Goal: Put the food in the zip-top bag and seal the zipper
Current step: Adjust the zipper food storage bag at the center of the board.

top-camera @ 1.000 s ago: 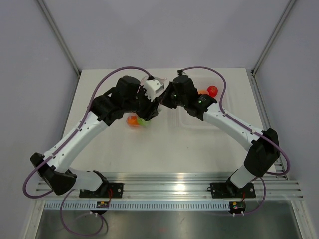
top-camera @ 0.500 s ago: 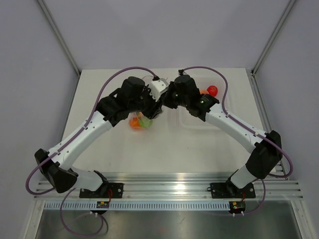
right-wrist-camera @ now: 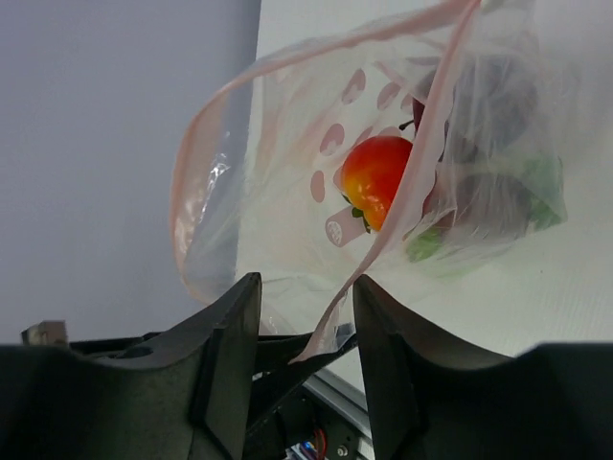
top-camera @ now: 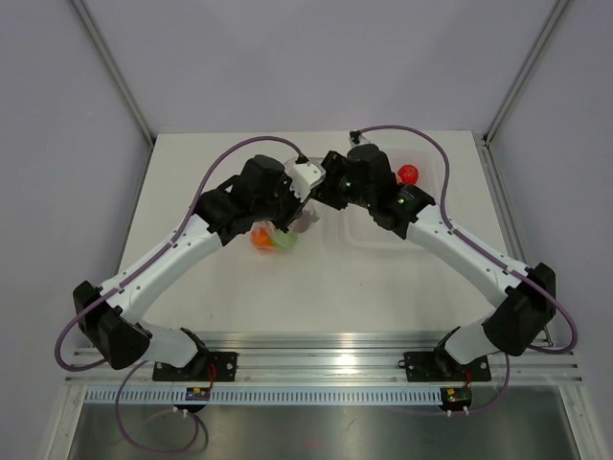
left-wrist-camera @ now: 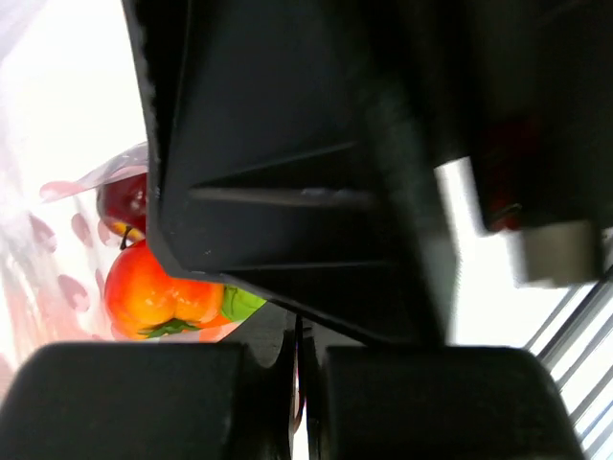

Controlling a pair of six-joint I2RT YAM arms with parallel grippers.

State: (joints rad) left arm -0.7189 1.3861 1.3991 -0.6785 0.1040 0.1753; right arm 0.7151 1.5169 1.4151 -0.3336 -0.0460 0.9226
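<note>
Loading seems unfinished: left gripper (left-wrist-camera: 299, 369) clamps the open bag (right-wrist-camera: 287, 192) mid-bench by the far edge; right gripper (right-wrist-camera: 306, 283), fingers (right-wrist-camera: 230, 355) spread, should next fetch the red fruit (top-camera: 409, 174) near the far-right corner.

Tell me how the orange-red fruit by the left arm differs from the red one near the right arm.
The orange-red fruit lies inside the zip-top bag; the red fruit sits in the clear tray, outside it. The orange-red fruit shades from orange to red; the red fruit looks evenly red. Both are small and round.
</note>
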